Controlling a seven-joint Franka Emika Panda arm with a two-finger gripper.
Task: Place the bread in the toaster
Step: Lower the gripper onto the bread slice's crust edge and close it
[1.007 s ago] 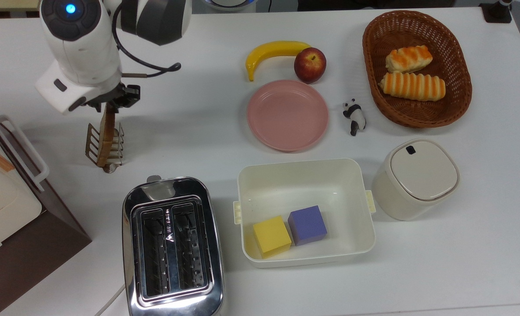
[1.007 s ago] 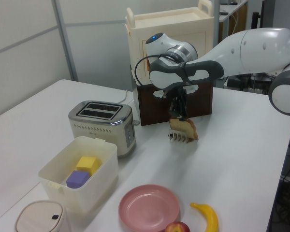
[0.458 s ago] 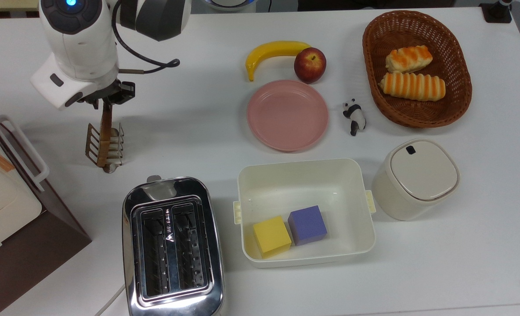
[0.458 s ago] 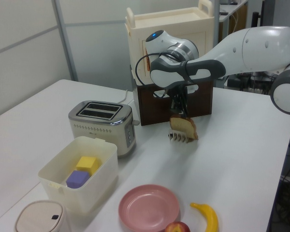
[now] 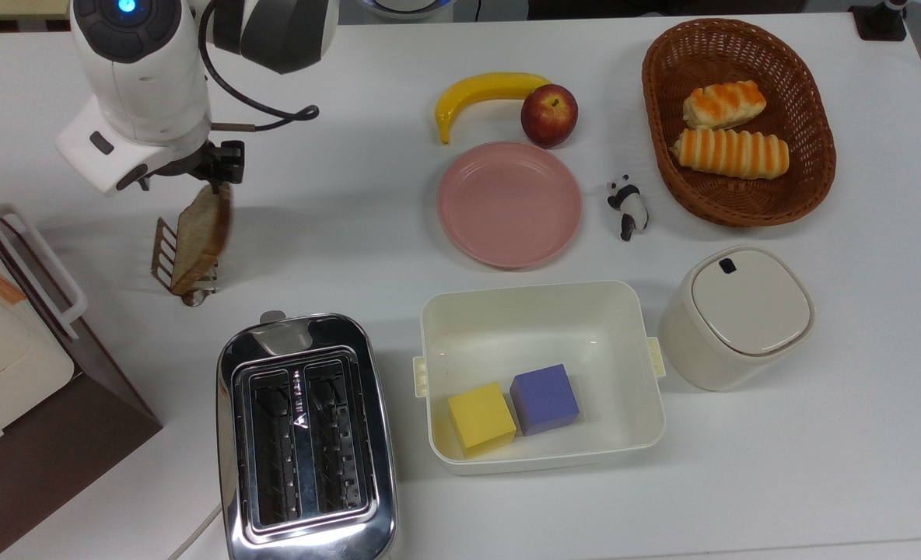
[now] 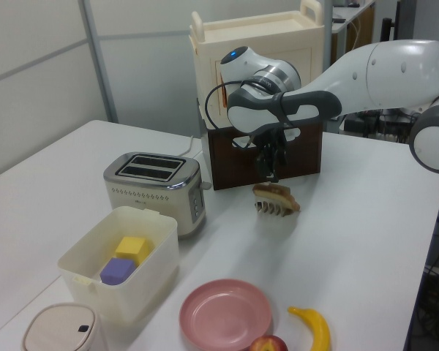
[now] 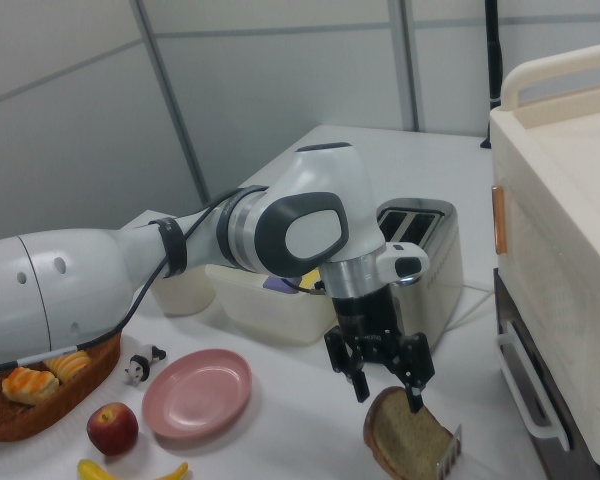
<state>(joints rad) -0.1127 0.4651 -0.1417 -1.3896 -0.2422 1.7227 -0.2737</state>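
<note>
Since the frame half a second earlier, the bread (image 5: 200, 237) is seen to have tipped from upright in the hand (image 5: 213, 169) to a slant across the wire rack (image 5: 166, 253), and the hand is now raised clear of it. In the right view the fingers (image 7: 356, 372) are shown spread apart, with nothing held between them; the slice (image 7: 410, 436) lies just below them, apart from the pads. The slice is propped on the rack, its rounded top toward the hand and its lower edge toward the toaster (image 5: 305, 435). In the top view its long axis is seen to run obliquely, from upper right to lower left. The toaster stands on the tabletop (image 5: 351, 218) near the rack, toward the top view's bottom, with both slots empty. The arm is posed with the wrist pointing down at a slight tilt over the rack. A fresh grasp is judged to be needed before the transfer, since the slice now lies tilted and not on edge.
</note>
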